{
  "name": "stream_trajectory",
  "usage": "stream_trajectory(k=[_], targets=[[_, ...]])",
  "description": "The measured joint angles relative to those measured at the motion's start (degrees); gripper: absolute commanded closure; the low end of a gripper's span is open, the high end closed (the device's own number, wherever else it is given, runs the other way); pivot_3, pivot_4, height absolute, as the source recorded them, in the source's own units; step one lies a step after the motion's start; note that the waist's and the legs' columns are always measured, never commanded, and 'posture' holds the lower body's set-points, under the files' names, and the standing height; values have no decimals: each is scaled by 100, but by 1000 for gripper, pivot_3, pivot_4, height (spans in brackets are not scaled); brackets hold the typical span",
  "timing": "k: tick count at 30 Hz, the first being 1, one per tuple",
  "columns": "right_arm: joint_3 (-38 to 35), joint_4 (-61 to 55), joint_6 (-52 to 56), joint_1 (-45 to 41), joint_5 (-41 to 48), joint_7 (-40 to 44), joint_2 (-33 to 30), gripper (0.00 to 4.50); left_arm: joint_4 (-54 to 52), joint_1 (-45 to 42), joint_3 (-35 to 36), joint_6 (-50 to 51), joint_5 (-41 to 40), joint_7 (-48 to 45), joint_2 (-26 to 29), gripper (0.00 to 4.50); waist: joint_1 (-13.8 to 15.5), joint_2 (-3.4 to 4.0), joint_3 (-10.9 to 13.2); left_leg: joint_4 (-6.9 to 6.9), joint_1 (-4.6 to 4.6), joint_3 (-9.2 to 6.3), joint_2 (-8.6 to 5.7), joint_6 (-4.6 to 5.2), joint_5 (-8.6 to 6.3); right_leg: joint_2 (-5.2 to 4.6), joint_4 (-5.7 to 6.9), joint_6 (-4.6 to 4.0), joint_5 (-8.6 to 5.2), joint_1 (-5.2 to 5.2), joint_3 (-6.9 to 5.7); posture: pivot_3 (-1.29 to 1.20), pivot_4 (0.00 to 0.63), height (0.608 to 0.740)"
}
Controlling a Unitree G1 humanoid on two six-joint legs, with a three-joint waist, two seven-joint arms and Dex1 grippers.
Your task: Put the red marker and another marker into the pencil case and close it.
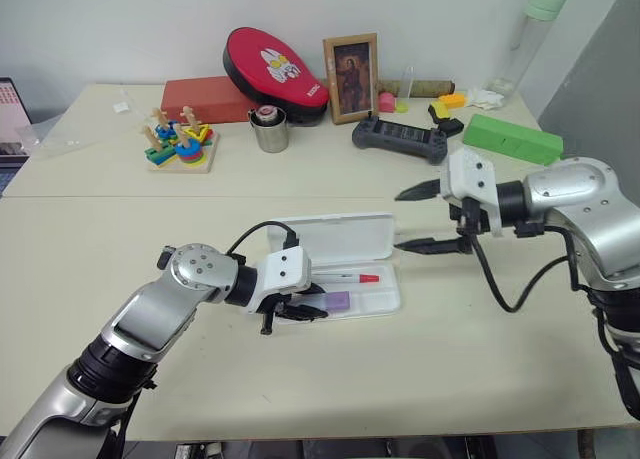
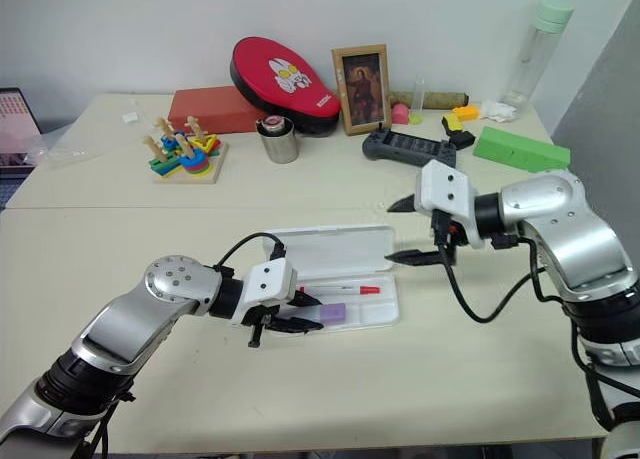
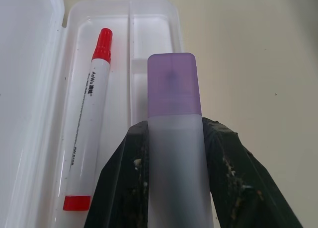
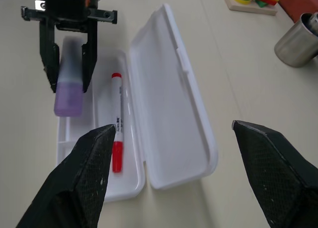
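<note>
red marker (image 1: 352, 276) lengthwise in pencil case (image 1: 345, 231) (open), lavender marker (image 1: 335, 301) parallel

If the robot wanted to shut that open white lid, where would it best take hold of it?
Probably at the lid's free long edge, the one farthest from the tray, coming from the far side with the open right pincer. The lid lies flat, hinged along the tray, so that edge swings easiest; the left pincer is busy holding the purple marker.

Silver arms, white wrists, black cables, seemingly scuffed black claw (image 1: 298, 315) fingers.
</note>
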Motion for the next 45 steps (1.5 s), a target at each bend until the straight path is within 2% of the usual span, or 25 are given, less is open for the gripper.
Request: stream_trajectory(k=[4, 19, 21, 35, 45], targets=[[-42, -206, -95, 277, 14, 256, -242, 570, 4, -1, 0, -4, 24, 0, -62, 3300, -2, 0, 0, 4, 0, 0, 0, 0, 0, 0, 1, 0, 0, 2, 0, 0, 150, 740], [-42, -447, -199, 565, -6, 400, -322, 570, 156, -6, -57, -259, 431, 24, -176, 3300, -6, 0, 0, 7, 0, 0, 0, 0, 0, 0, 0, 1, 0, 3, 1, 0, 150, 740], [-42, -447, -202, 564, -8, 394, -321, 570, 156, -6, -58, -262, 476, 24, -189, 2598, -6, 0, 0, 7, 0, 0, 0, 0, 0, 0, 0, 1, 0, 3, 1, 0, 150, 740], [-43, -447, -209, 563, -6, 321, -317, 570, 65, -7, -39, -261, 456, 2, -240, 17, -6, 0, 0, 7, 0, 0, 0, 0, 0, 0, 0, 0, 0, 3, 1, 0, 150, 740], [-155, -433, -85, 423, 220, 281, -191, 570, -767, 0, 753, 281, -189, 211, -171, 6, -9, 0, 0, 9, 1, -1, 0, 0, 0, 0, 1, 0, 0, 5, 0, 0, 150, 740]])
